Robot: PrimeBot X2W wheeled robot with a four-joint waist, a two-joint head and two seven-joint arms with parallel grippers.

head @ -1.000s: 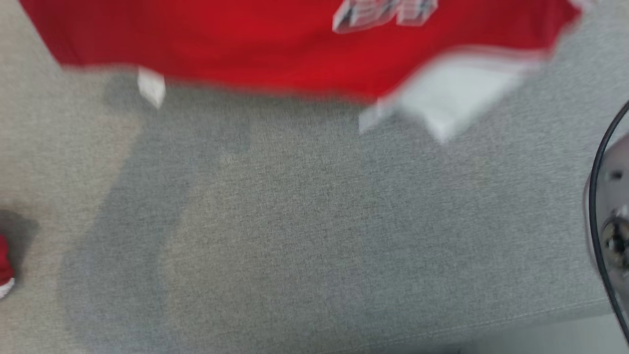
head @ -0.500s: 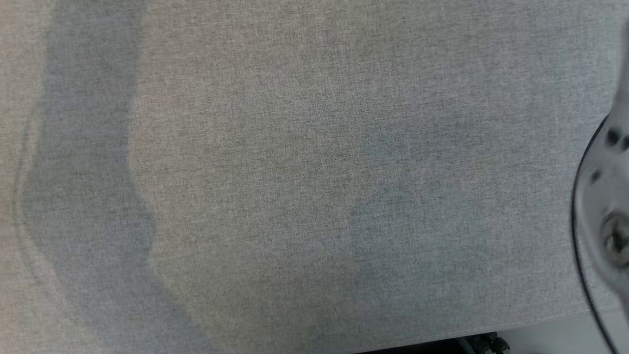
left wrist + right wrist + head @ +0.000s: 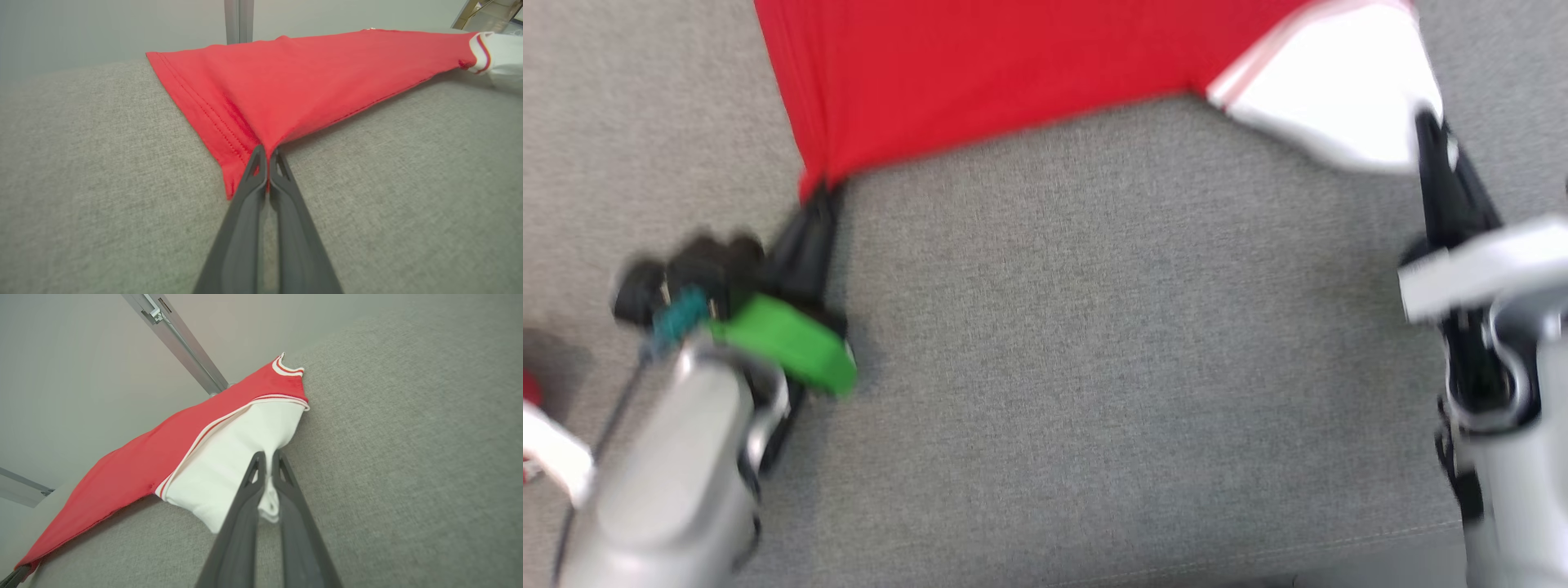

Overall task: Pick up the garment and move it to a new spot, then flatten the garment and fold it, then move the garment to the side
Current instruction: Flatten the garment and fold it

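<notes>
1. We see the grey, cloth-covered tabletop (image 3: pixel 1094 367) under everything. Its near edge runs along the bottom of the head view.
2. The garment (image 3: pixel 1013 73), a red jersey with white trim, lies on the far part of the tabletop, at the top of the head view. Its near edge is stretched between our two grippers.
3. Our pale left forearm (image 3: pixel 670 490) comes in from the lower left of the head view. It is blurred.
4. The garment's white sleeve (image 3: pixel 229 465), edged with red and white stripes, lies at the garment's right end, lifted off the tabletop by our right gripper.
5. A metal post (image 3: pixel 179 347) stands beyond the far edge of the tabletop, behind the garment.
6. Our left gripper (image 3: pixel 265 153) has its jaws pressed together on the red hemmed corner at the garment's left end. In the left wrist view the cloth puckers into folds where it enters the pinch.
7. Our right gripper (image 3: pixel 267 457) has its jaws pinching the white sleeve near its outer edge. A little white cloth shows between the two dark fingers (image 3: pixel 245 506).
8. A bright green band (image 3: pixel 784 343) sits at our left wrist, just behind the fingers.
</notes>
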